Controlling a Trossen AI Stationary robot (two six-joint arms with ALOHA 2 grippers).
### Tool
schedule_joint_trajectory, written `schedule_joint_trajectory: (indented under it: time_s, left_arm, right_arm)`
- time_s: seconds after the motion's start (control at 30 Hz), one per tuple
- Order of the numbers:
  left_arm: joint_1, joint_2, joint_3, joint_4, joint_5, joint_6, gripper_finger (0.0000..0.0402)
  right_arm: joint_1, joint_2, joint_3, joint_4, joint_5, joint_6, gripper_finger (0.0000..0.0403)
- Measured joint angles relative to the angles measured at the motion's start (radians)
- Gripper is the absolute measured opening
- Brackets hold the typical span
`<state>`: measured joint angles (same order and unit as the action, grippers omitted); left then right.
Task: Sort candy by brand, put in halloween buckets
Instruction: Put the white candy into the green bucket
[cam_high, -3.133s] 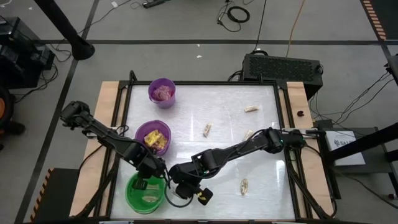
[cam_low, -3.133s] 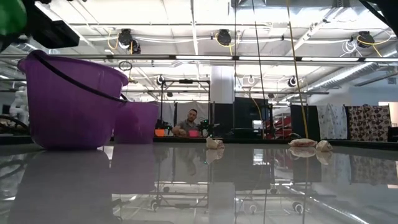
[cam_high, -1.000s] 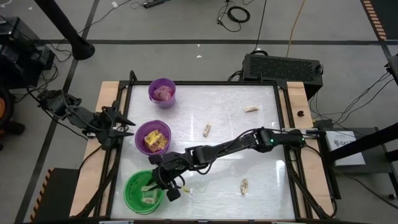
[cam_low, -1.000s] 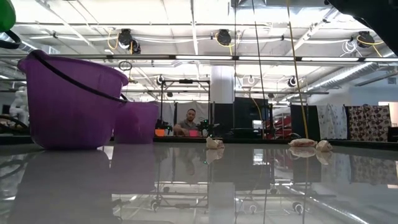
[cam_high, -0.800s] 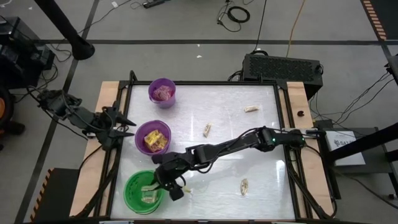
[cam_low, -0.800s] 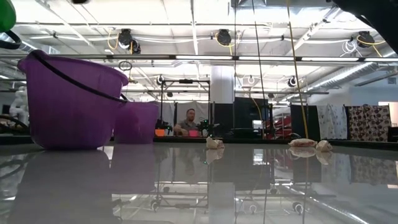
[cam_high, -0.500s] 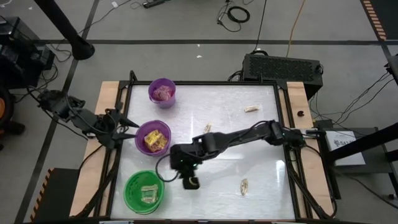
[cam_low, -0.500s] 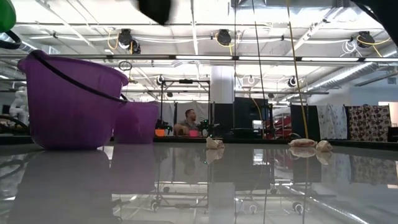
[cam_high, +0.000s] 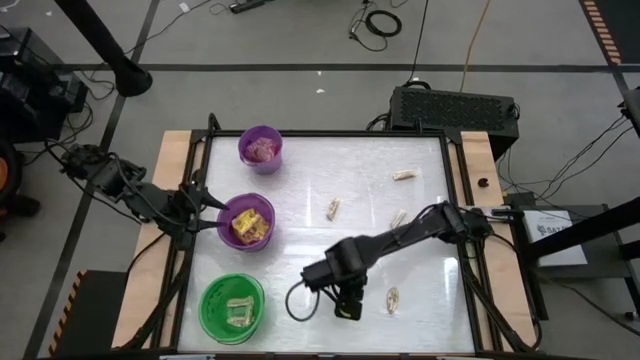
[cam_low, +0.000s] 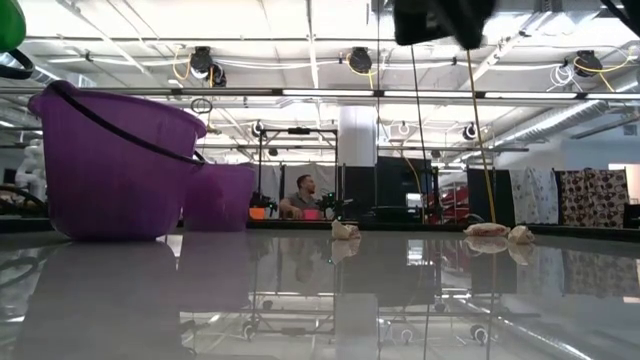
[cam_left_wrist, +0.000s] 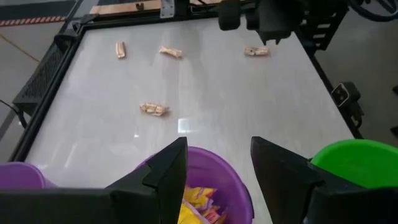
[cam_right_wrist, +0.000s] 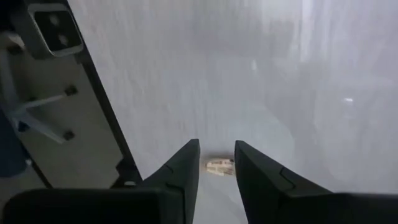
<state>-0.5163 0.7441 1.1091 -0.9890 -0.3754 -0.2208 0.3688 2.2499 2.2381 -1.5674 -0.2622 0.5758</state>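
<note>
Three buckets stand along the table's left side: a small purple one (cam_high: 261, 148) with pink-red packets, a wider purple one (cam_high: 246, 221) with yellow packets, and a green one (cam_high: 232, 308) with pale tan pieces. Several tan pieces lie loose on the table: (cam_high: 333, 208), (cam_high: 403, 175), (cam_high: 397, 217), (cam_high: 392, 298). My left gripper (cam_high: 208, 205) is open and empty at the wider purple bucket's left rim (cam_left_wrist: 211, 155). My right gripper (cam_high: 347, 308) is open and empty above the table near its near edge, left of the nearest tan piece (cam_right_wrist: 219, 166).
Black rails (cam_high: 190, 190) frame the white table top. In the low view the two purple buckets (cam_low: 115, 165) stand at the left, and tan pieces (cam_low: 345, 229) lie farther off. A person (cam_low: 305, 195) sits in the room behind the table.
My right gripper has gone from over the green bucket toward the table's right edge, along the near side, toward the tan piece lying near the front. My left gripper has edged toward the wider purple bucket.
</note>
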Motion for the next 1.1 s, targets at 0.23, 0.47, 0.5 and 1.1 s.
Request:
schedule_joint_trajectory:
  time_s: [0.23,0.47,0.5,1.1]
  left_arm:
    - [0.000,0.000,0.000,0.018,-0.001,0.022,0.0185]
    - [0.000,0.000,0.000,0.041,-0.005,-0.003,0.0185]
    - [0.000,0.000,0.000,0.040,-0.008,-0.018,0.0185]
    - [0.000,0.003,-0.003,-0.003,-0.053,-0.193,0.0185]
  right_arm:
    - [-0.041,-0.003,-0.058,0.019,0.159,-0.099,0.0086]
    - [-0.247,-0.013,-0.061,0.023,0.245,-0.310,0.0081]
    - [-0.280,-0.014,-0.060,0.036,0.253,-0.334,0.0082]
    - [-0.623,0.037,-0.129,0.245,0.160,-0.387,0.0082]
